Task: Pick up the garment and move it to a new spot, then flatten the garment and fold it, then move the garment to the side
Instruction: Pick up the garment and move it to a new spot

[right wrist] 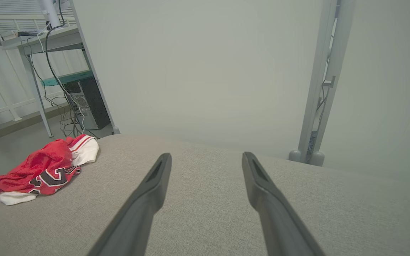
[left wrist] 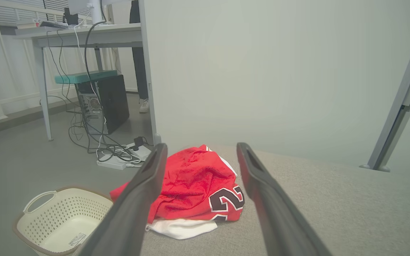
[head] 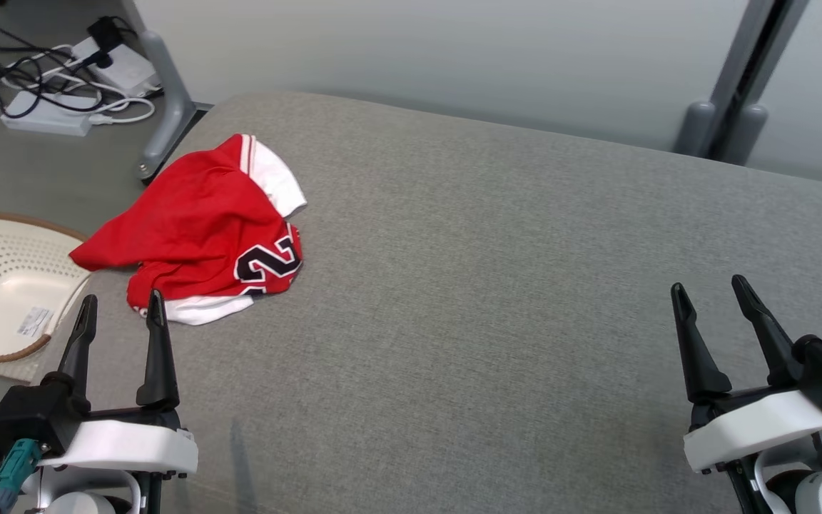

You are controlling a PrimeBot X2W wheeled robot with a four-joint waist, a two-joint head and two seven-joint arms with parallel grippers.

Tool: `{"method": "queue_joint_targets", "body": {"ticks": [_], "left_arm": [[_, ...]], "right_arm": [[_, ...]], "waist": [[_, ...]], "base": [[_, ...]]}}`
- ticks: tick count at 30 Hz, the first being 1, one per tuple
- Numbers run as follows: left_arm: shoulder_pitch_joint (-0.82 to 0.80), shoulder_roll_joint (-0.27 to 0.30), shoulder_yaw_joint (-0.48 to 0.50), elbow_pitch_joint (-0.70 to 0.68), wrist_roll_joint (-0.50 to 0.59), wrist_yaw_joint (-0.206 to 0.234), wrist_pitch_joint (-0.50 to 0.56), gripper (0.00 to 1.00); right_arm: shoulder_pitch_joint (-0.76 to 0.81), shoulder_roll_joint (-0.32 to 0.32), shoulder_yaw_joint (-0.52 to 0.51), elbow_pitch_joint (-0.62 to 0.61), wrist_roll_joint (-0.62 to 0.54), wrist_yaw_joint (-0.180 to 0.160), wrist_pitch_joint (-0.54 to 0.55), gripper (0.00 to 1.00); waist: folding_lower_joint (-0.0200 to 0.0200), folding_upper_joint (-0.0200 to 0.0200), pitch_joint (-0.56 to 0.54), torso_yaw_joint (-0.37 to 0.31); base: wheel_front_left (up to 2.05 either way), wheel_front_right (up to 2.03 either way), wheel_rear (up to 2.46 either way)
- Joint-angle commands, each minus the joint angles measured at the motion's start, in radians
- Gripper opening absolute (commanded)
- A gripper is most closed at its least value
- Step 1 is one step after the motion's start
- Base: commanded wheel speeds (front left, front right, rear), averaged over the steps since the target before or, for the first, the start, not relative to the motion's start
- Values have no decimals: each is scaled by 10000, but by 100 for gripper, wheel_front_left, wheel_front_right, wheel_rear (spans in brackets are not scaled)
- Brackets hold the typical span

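The garment (head: 200, 225), a red sport jersey with white trim, lies crumpled in a heap near the far left corner of the grey fabric worktop (head: 489, 285). One red corner of it hangs a little over the left edge.

The left jaws stand open and hold nothing. Their two dark fingers (head: 158, 343) point up toward the garment, and the inner fingertip is well above the worktop, clear of its white hem. It does not touch. In the left wrist view the garment (left wrist: 198, 188) is seen between the two fingers (left wrist: 144, 199), a little past their tips.

The right jaws are open and empty too. Their fingers (head: 693, 343) hover at the near right of the worktop, well apart from the garment. In the right wrist view the garment (right wrist: 41, 170) is far to the left.

A cream perforated basket (head: 18, 271) stands on the floor beside the left edge of the worktop, near the left jaws. Behind it are power strips with tangled cables (head: 75, 78) and a grey metal leg (head: 168, 100). The left wrist view also shows a black computer tower (left wrist: 109, 103) under a desk (left wrist: 84, 35), and a person's shoe (left wrist: 143, 105).

On the jersey a black figure 2 with a white outline can be read. A second figure beside it is folded away. The basket has a white sticker (head: 34, 321), too small to read.
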Motion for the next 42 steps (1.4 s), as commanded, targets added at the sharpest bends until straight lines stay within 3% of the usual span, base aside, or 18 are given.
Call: {"method": "queue_joint_targets", "body": {"ticks": [1,12,23,31,37,42], "left_arm": [[26,11,75,-24,-30,49,-51,100],[-53,-146,279,-178,87,-227,-209,100],[-1270,-182,632,112,253,-497,-248,100],[-3594,21,530,2683,-249,-1648,228,100],[-5035,-145,209,5505,-811,-2767,980,100],[-5852,-414,11,7223,-1115,-3422,1432,100]], "right_arm": [[-114,-42,16,-1,5,-3,11,100],[-130,-40,170,82,107,-3,60,100],[-471,-40,245,-241,-4,-3,239,100],[-1043,-42,324,-679,-293,-3,539,100],[-1435,-85,422,-828,-381,-3,614,100],[-1608,-176,393,-938,-406,-3,659,100]], "waist": [[0,-1,119,466],[0,-1,204,907],[0,-1,989,514],[0,-1,2361,-246],[0,-1,3178,-834],[0,-1,3604,-1019]], "base": [[0,0,0],[0,0,0],[0,0,0],[0,0,0],[0,0,0],[0,0,0]]}}
